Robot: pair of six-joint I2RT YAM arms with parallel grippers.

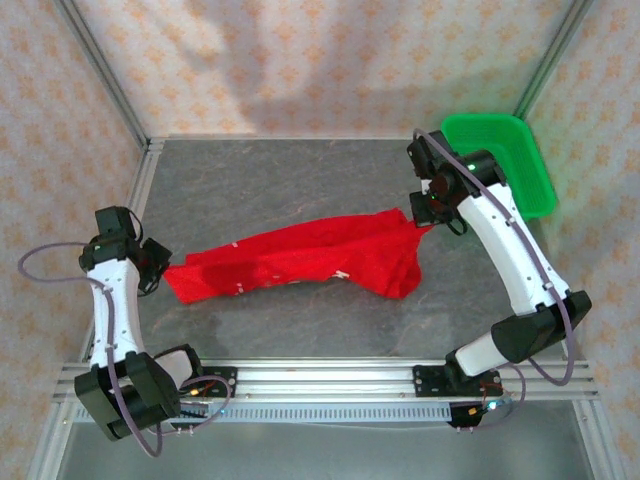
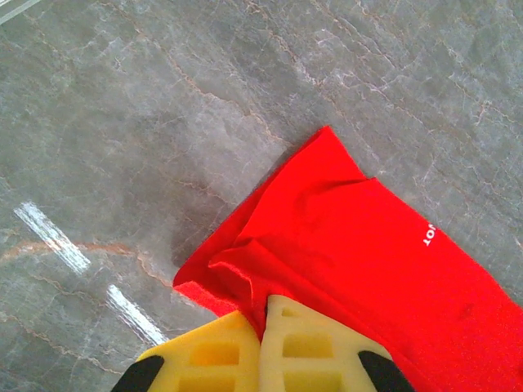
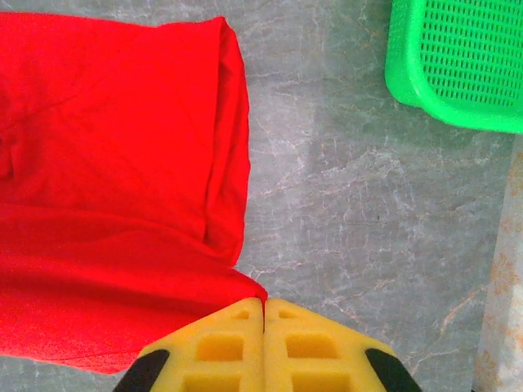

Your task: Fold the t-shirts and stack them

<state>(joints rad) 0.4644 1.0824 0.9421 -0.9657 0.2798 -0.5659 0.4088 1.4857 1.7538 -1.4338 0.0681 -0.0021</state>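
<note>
One t-shirt [image 1: 300, 262] is hanging stretched between the two pairs of jaws above the bench [image 1: 300, 170]. It is soft, bright red cloth, rumpled into a long, uneven band with creases running along it.

The left jaws are pinching its left end. Their two yellow foam pads [image 2: 315, 347], blocky with square hollows, are pressing together with only a thin seam between them. A thick folded edge of the t-shirt [image 2: 368, 261] is running in between their tips. Ahead of these jaws the cloth is tapering to a point. To their right a scrap of white lettering is showing, too cut off to read.

The right jaws are pinching the other end. Their two yellow pads [image 3: 315, 351] are closing on a red corner right at their tips. From there the t-shirt [image 3: 106, 180] is spreading ahead and to their left in doubled layers with a rounded fold. Any print is mostly hiding in the folds, and from above only a few white flecks are showing.

The bench [image 3: 351, 204] is looking like grey veined stone, smooth and faintly glossy.

One green plastic basket [image 3: 458, 65], meshed with small holes and round-cornered, is sitting ahead and to the right of the right jaws, apart from the cloth. The wrist view's edge is cutting off its far part.
</note>
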